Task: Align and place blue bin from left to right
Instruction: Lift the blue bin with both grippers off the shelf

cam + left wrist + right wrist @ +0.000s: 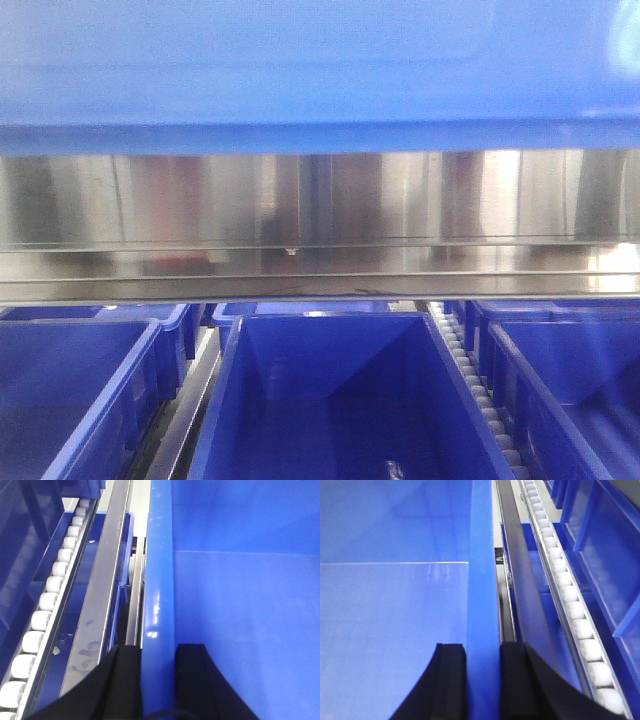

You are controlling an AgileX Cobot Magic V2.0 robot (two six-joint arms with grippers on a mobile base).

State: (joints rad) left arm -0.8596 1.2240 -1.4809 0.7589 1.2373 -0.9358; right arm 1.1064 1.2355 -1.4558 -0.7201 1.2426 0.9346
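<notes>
Left gripper (pixel 158 680) and right gripper (pixel 482 680) each clamp an opposite rim of the blue bin (pixel 300 60), carrying it level across the frame's top.

The left gripper (pixel 159 647) straddles the large bin's (pixel 240 605) left rim. Its inner finger (pixel 195 680) stands inside the bin and its outer finger (pixel 122 680) outside, both touching the rim. Just beyond the outer finger runs a metal rail (pixel 102 595), and beyond that a roller track (pixel 50 585). The right gripper (pixel 482 647) straddles the opposite rim likewise. Past its outer finger (pixel 520 680) lie a second rail (pixel 522 580), a second roller track (pixel 567 595), then further bins (pixel 605 545).
</notes>
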